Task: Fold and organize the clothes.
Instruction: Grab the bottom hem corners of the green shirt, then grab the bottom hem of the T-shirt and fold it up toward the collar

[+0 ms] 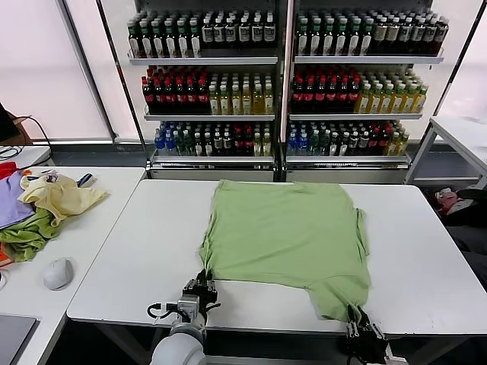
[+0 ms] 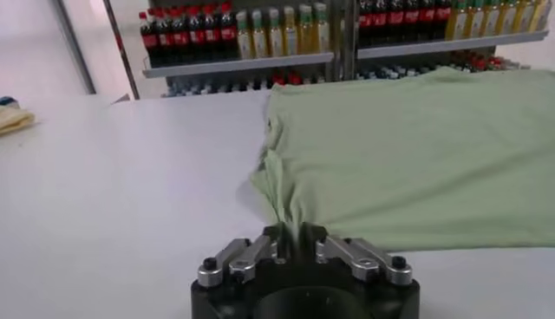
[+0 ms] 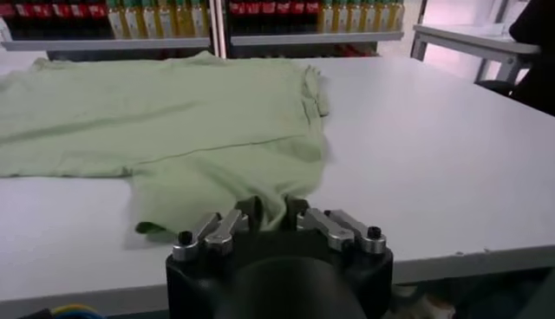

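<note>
**Both grippers clamped on the shirt's near edge**

Head view: the sage-green shirt (image 1: pixel 285 239) lies spread on the white table (image 1: pixel 122 258), its near corners at the front edge.

Left wrist view: the left gripper (image 2: pixel 295 238) pinches a bunched corner.

Right wrist view: the right gripper (image 3: pixel 271 211) is closed on the hanging flap.

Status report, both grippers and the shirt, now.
Left gripper shut on shirt at its near left corner. Right gripper shut on near right sleeve. Shirt flat on table. Nothing in the way.
</note>
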